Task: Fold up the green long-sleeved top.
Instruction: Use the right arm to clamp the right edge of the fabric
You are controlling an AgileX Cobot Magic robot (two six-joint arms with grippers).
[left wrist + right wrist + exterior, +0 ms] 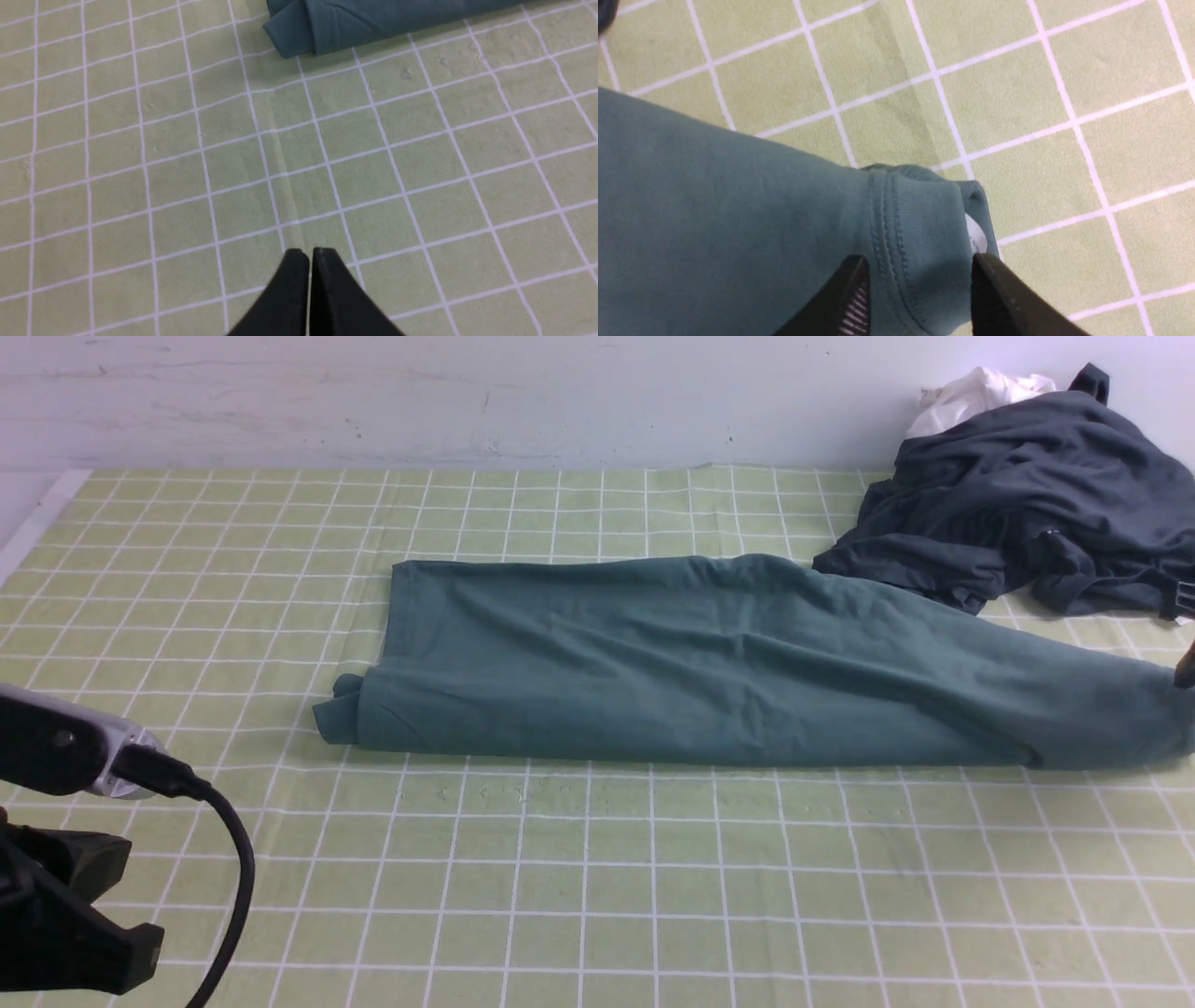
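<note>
Now right end effector (920, 259) straddles green long-sleeved top (709, 653), jaws apart — left end effector (310, 252) closed, empty.

**Layout.** The long-sleeved top (709, 663) lies as a long band, left to right, across the middle of the table cover (597, 896). Behind its right end sits a crumpled garment (1027, 513), meeting the top's rear edge. A small cloth (980, 392) lies behind that, by the wall (373, 401). The left gripper (310, 254) is at front left over bare cover, apart from the top. The right gripper (920, 275) straddles the top's right end; contact is unclear.
</note>
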